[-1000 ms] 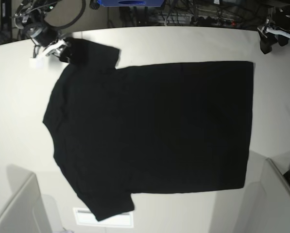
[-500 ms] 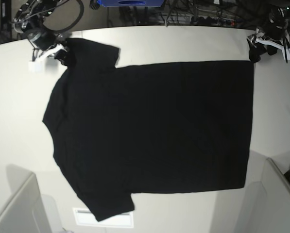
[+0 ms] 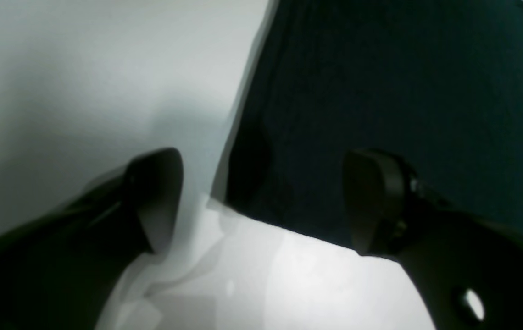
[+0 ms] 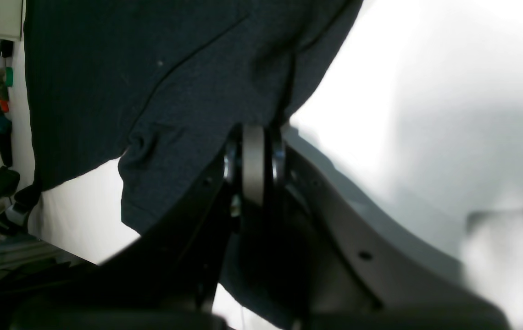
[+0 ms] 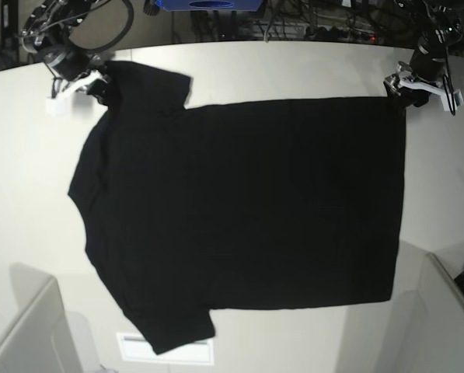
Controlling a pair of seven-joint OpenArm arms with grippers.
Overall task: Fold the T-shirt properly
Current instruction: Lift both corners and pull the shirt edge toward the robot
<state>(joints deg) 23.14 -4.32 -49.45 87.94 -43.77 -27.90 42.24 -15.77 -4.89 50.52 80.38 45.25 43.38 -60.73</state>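
The black T-shirt (image 5: 247, 210) lies spread flat on the white table (image 5: 294, 66), plain side up, with its sleeves toward the left. My right gripper (image 5: 99, 84) is at the far left sleeve. In the right wrist view its fingers (image 4: 254, 160) are pressed together with the T-shirt (image 4: 151, 68) sleeve edge pinched between them. My left gripper (image 5: 401, 95) is at the far right hem corner. In the left wrist view the left gripper (image 3: 261, 201) is open, and the T-shirt (image 3: 381, 91) corner sits between its two fingers, just above the table.
A small white part of my right gripper shows beside the held sleeve. A white label (image 5: 165, 350) lies under the near sleeve. Grey partitions stand at the near left (image 5: 29, 334) and near right (image 5: 449, 311). Cables and a blue box (image 5: 208, 4) are behind the table.
My right gripper has shut on the far sleeve. My left arm has moved down and inward from the table's far right edge to the shirt's hem corner, still open.
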